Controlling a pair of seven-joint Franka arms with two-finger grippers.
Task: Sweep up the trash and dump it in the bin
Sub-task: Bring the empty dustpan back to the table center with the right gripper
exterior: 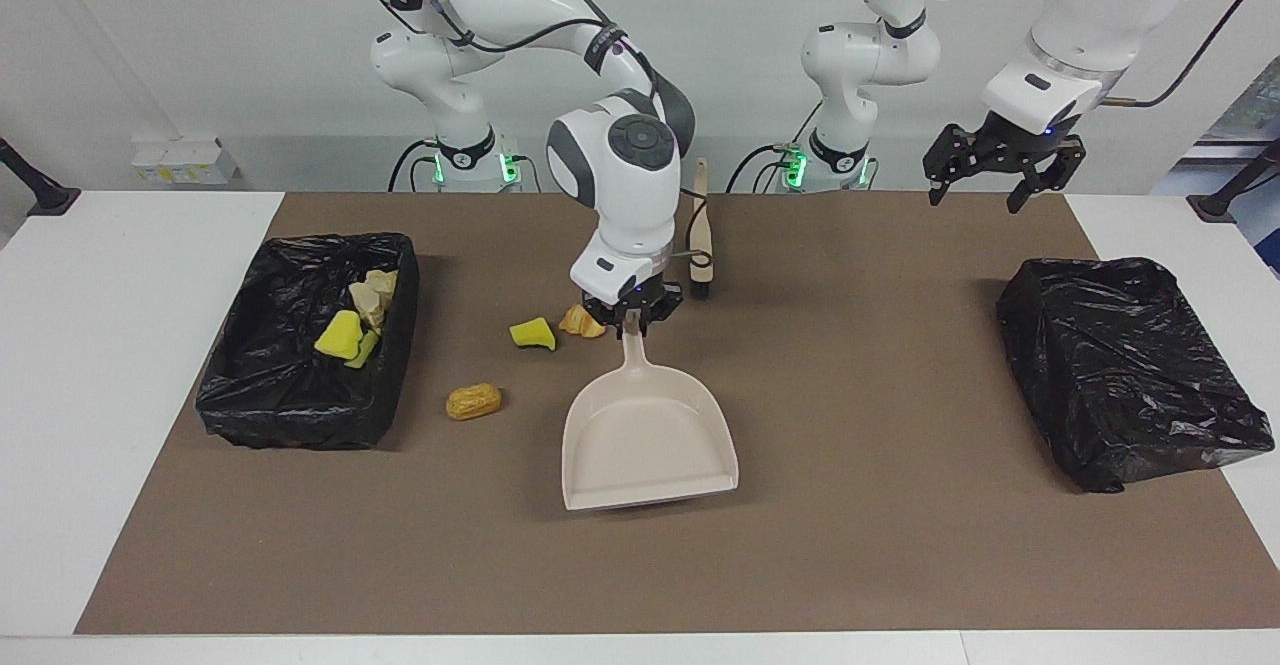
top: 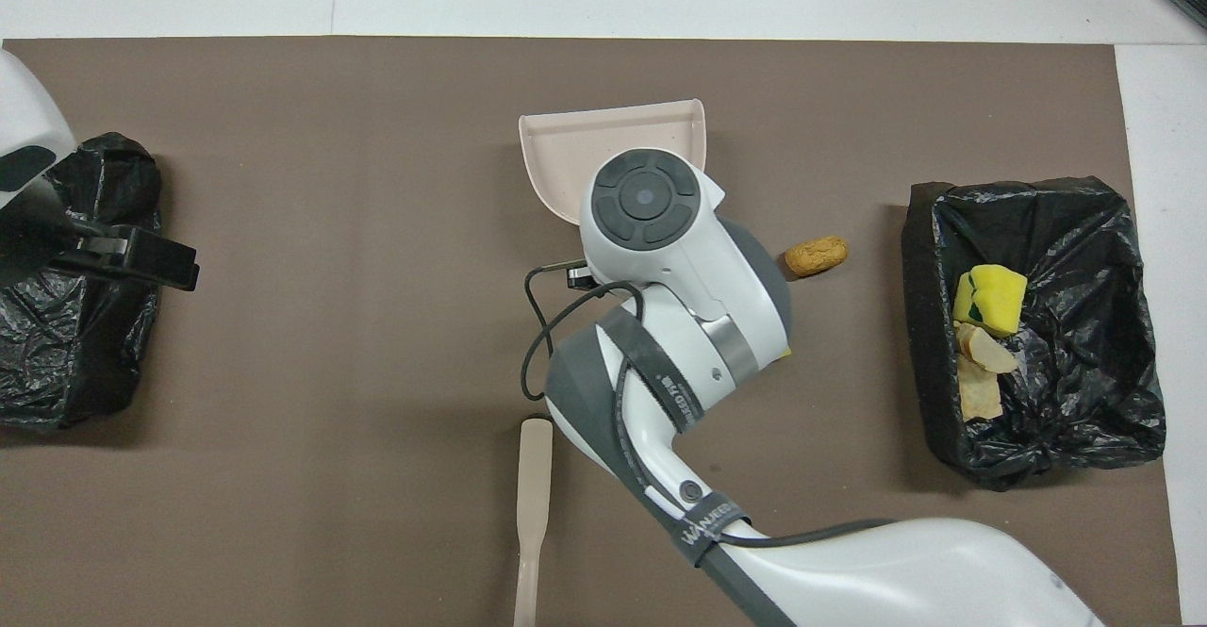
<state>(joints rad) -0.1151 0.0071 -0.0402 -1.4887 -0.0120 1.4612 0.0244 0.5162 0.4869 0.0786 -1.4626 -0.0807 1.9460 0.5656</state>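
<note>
My right gripper [exterior: 630, 318] is shut on the handle of the beige dustpan [exterior: 648, 437], which is held level above the middle of the mat, its mouth pointing away from the robots. In the overhead view my right arm covers the handle and part of the pan [top: 603, 137]. Loose trash lies on the mat: a yellow sponge wedge [exterior: 532, 333] and a croissant bit [exterior: 579, 321] beside the handle, and a bread bit [exterior: 473, 401] [top: 817, 255] between dustpan and bin. The black-lined bin [exterior: 330, 242] [top: 1028, 188] holds a yellow sponge [top: 988, 297] and beige pieces [exterior: 372, 294]. My left gripper [exterior: 975, 195] waits, open and raised.
A beige brush [exterior: 702, 235] [top: 534, 504] lies on the mat close to the robots, near my right wrist. A second black bag [exterior: 1130, 365] [top: 75, 344] sits at the left arm's end, with my left gripper [top: 141, 252] over it.
</note>
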